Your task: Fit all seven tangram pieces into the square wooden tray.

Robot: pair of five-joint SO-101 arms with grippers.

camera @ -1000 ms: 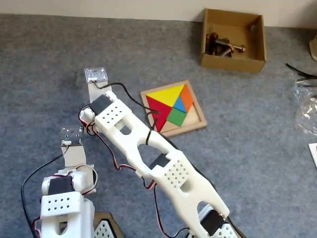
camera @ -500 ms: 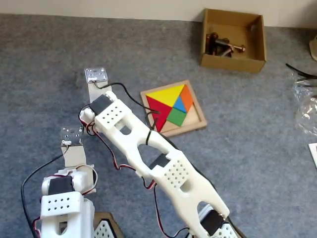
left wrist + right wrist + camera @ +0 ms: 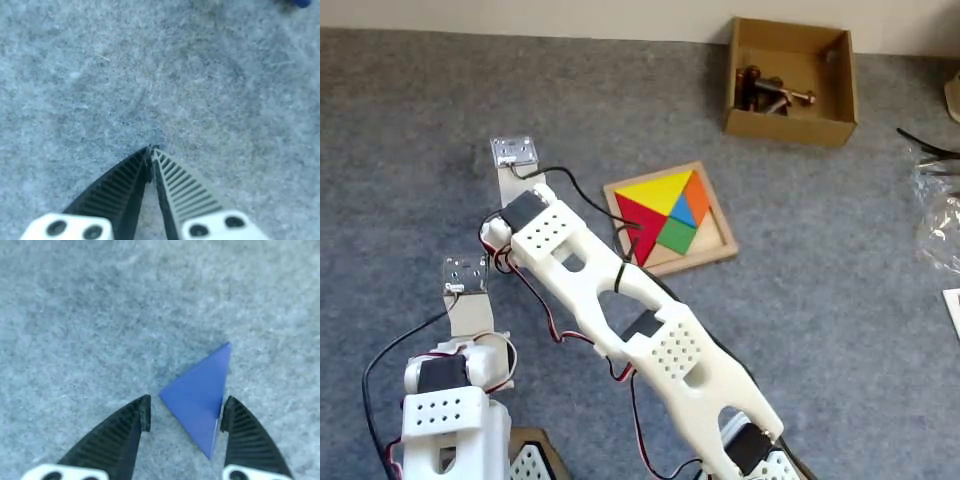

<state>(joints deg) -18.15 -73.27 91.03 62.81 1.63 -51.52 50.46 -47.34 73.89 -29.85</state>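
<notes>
Noted right gripper (image 3: 186,407) spread apart astride blue triangle (image 3: 200,390), flat on table (image 3: 820,330) near the middle, outside wooden tray (image 3: 726,232); left gripper (image 3: 151,150) pressed together, empty; judged centring and full lowering necessary before any pinch.

— Where is the tray?
— The square wooden tray (image 3: 700,250) lies mid-table with tangram pieces (image 3: 665,215) inside it. A cardboard box (image 3: 785,128) stands farther back, to its right.
— And the loose piece?
— A triangle piece (image 3: 200,390) lies on the carpet (image 3: 820,300) between the parted fingers of the right gripper (image 3: 186,412), left of the tray. The left gripper (image 3: 465,278) is nearer.
</notes>
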